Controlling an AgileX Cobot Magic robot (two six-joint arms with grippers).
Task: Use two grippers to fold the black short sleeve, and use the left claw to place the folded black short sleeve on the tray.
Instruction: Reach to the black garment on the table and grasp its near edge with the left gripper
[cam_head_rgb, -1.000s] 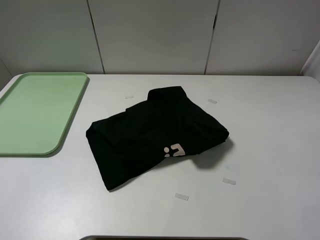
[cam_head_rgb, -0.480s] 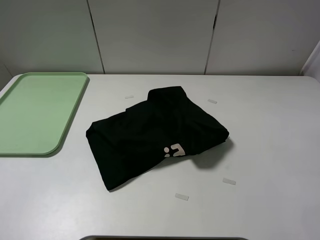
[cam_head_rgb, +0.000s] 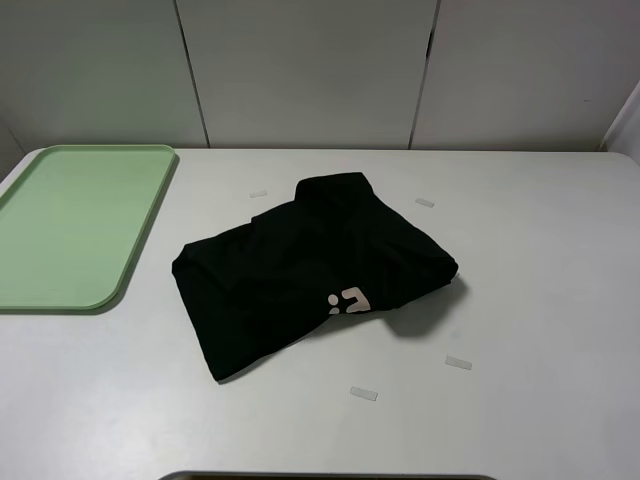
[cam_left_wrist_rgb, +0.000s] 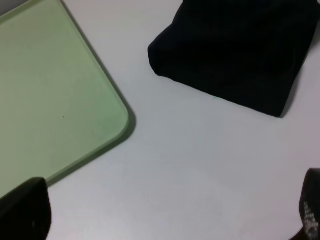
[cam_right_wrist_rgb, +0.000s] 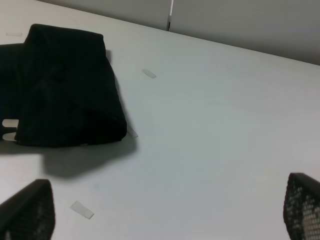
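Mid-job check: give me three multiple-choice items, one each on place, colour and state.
1. The black short sleeve lies, relative to the tray: A on it; B on the table, right of it; C under it.
2. Tray colour: A pale green; B blue; C red.
3. The left end effector and right end effector: A both open, empty; B both shut on cloth; C one shut.
B, it rests on bare table apart from the tray; A, plainly pale green; A, fingertips stand wide, nothing between.
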